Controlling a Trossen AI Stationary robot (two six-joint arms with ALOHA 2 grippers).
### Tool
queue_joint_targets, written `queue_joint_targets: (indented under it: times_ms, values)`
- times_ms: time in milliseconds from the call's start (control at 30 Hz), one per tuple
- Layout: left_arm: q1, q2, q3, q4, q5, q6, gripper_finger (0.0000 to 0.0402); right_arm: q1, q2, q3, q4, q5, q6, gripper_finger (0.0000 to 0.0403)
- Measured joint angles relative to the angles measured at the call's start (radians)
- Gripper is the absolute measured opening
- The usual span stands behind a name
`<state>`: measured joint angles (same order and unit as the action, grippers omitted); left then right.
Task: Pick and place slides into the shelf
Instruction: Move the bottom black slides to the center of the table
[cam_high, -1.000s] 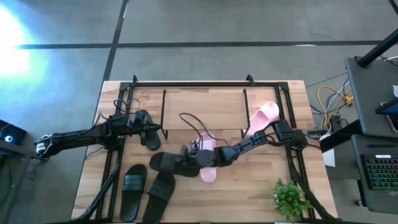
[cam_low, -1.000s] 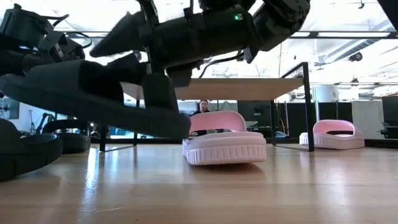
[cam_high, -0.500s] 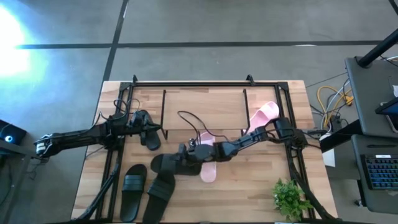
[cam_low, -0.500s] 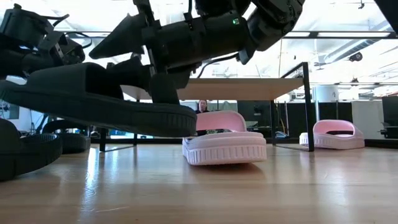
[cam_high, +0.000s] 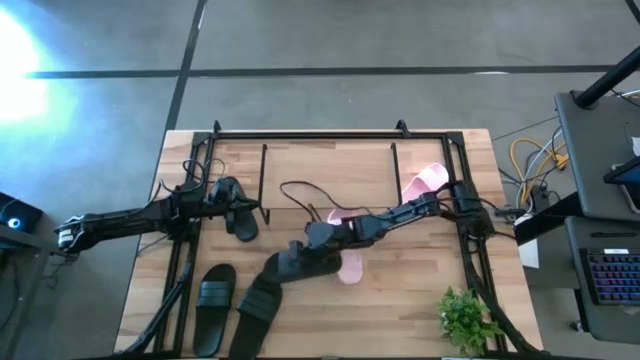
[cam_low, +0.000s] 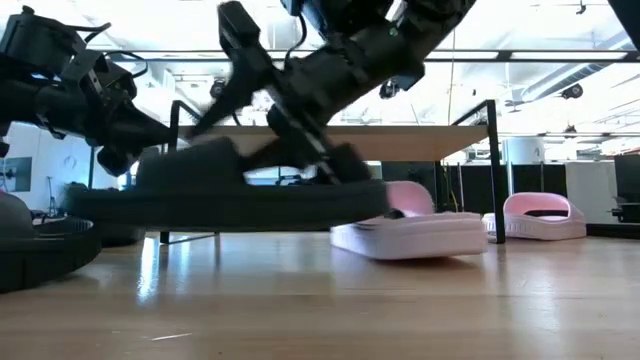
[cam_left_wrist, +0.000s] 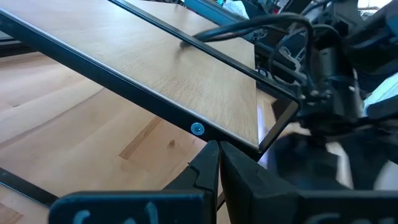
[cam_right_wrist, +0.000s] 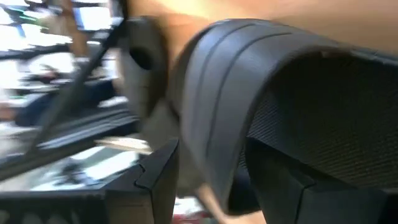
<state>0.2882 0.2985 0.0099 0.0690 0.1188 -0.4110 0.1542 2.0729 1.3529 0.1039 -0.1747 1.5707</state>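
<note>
- The right claw (cam_high: 312, 243) gripped the strap of a black slide (cam_high: 300, 264), held clear of the desk (cam_high: 400, 310).
- The left claw (cam_high: 232, 210), fingers pinched together, sat near the shelf (cam_high: 330, 168).
- A pink slide (cam_low: 410, 232) lay just behind on pale wood; a bright room lay beyond.
- No writing was readable.
- The desk's front stretch lay open.

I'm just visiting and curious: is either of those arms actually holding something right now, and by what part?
Yes. The right pincer grips a black slide by its wide strap, lifted off the table. The left pincer is shut on nothing.
</note>
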Motion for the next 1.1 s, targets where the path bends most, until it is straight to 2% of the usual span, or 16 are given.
queue_joint_targets:
  times_ms: [100,400,467,567,667,900,1100]
  values:
    - [0.0,0.0,0.0,0.0,0.0,0.0,0.0,-0.011,-0.045,-0.001,-0.121,-0.007,-0.086,0.0173]
    - [0.0,0.0,0.0,0.0,0.0,0.0,0.0,-0.022,-0.254,-0.001,-0.273,0.018,-0.236,0.0173]
    - [0.0,0.0,0.0,0.0,0.0,0.0,0.0,-0.013,-0.288,-0.001,-0.325,0.026,-0.345,0.0173]
    - [0.0,0.002,0.0,0.0,0.0,0.0,0.0,0.021,-0.317,-0.001,-0.37,0.033,-0.626,0.0173]
    - [0.0,0.002,0.0,0.001,0.0,0.0,0.0,0.058,-0.318,-0.001,-0.378,0.044,-0.85,0.0173]
    - [0.0,0.0,0.0,0.0,0.0,0.0,0.0,0.074,-0.25,0.022,-0.384,0.041,-0.914,0.0173]
    - [0.0,0.0,0.0,0.0,0.0,0.0,0.0,0.086,-0.149,0.13,-0.47,0.03,-1.057,0.0173]
